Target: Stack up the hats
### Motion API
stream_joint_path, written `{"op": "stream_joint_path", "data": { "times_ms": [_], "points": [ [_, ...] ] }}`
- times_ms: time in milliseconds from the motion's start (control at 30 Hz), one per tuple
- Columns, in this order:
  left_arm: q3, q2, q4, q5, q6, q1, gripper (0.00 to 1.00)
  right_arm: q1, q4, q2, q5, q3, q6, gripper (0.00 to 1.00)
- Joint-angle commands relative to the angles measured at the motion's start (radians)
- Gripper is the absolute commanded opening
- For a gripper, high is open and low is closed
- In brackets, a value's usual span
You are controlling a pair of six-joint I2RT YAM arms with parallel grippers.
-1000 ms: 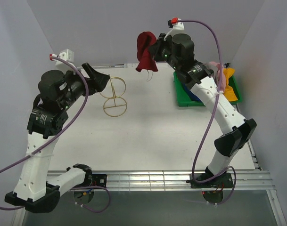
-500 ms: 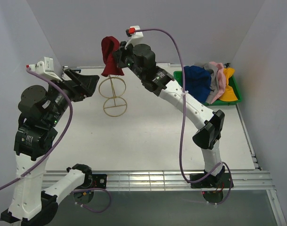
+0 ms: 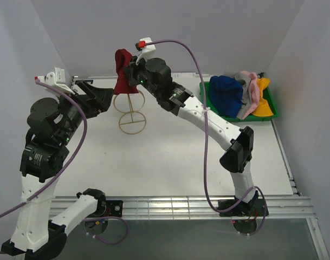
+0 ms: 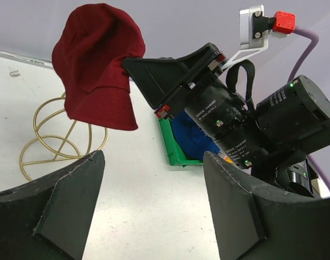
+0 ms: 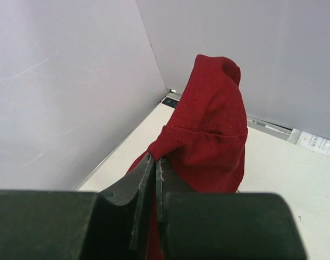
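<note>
A dark red hat (image 3: pixel 122 76) hangs in the air over the gold wire rings (image 3: pixel 130 111) at the back left. My right gripper (image 3: pixel 131 68) is shut on its brim, and the wrist view shows the red fabric (image 5: pixel 208 135) pinched between the fingertips (image 5: pixel 156 161). In the left wrist view the same hat (image 4: pixel 97 67) droops just above the wire rings (image 4: pixel 51 141). My left gripper (image 3: pixel 102 96) stands open and empty just left of the rings, its jaws spread wide over bare table. Blue (image 3: pixel 225 95), grey (image 3: pixel 244 86), pink (image 3: pixel 254 92) and yellow-orange (image 3: pixel 265 103) hats lie bunched in the green tray (image 3: pixel 208 115).
The green tray sits at the back right against the wall, and its corner (image 4: pixel 173 146) shows in the left wrist view. Walls close in the table on the left, back and right. A metal rail (image 3: pixel 170 206) runs along the near edge.
My right arm has swung left from beside the tray, carrying the dark red hat to above the wire rings. My left arm rose and shifted slightly, its gripper staying open.
</note>
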Motion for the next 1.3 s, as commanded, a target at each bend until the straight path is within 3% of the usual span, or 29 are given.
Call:
{"op": "stream_joint_path", "data": {
  "times_ms": [0, 267, 633, 867, 1267],
  "points": [
    [-0.004, -0.010, 0.003, -0.019, 0.007, 0.000, 0.83, 0.015, 0.061, 0.002, -0.007, 0.032, -0.025, 0.08],
    [0.001, -0.012, -0.005, -0.046, 0.025, 0.000, 0.84, 0.035, 0.032, 0.005, -0.004, 0.012, -0.047, 0.08],
    [-0.019, -0.012, -0.007, -0.057, 0.030, 0.000, 0.85, 0.046, 0.035, -0.090, 0.024, -0.214, -0.090, 0.08],
    [-0.041, -0.009, -0.005, -0.060, 0.027, 0.000, 0.85, 0.047, 0.036, -0.122, -0.028, -0.315, -0.094, 0.08],
    [-0.128, -0.015, 0.006, -0.092, 0.017, 0.000, 0.85, 0.063, 0.007, -0.111, -0.110, -0.353, -0.125, 0.08]
  ]
}}
